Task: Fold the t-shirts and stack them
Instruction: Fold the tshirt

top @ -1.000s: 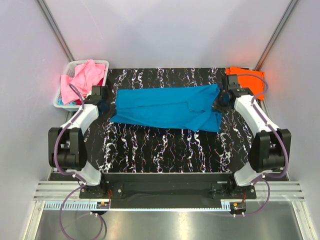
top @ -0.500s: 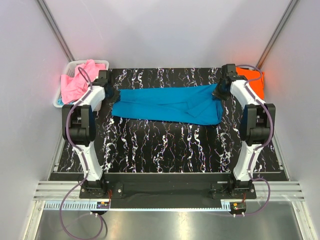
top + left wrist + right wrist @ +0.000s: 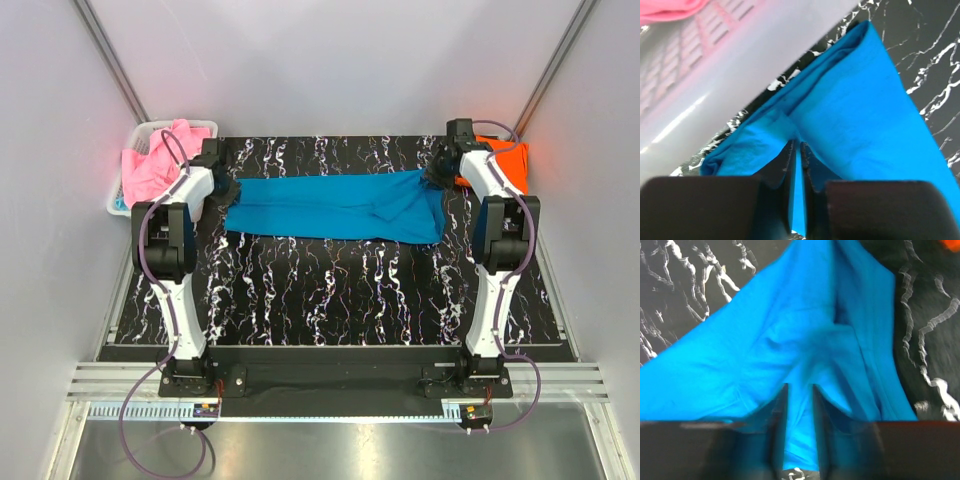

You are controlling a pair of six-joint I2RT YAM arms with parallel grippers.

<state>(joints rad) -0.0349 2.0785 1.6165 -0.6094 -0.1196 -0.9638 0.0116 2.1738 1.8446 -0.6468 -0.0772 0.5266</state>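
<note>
A soft teal-blue cloth t-shirt is lying as a long, creased band across the black marbled table. The left gripper and right gripper, both stretched far, have just let go of its ends, with slightly parted jaws.

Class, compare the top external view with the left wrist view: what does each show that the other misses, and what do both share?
Only the top view shows the orange t-shirt, the right gripper and both arms. Only the left wrist view shows the left gripper close up, fingers nearly together over a blue fold. Both show the blue t-shirt, the white basket and the pink t-shirt.
</note>
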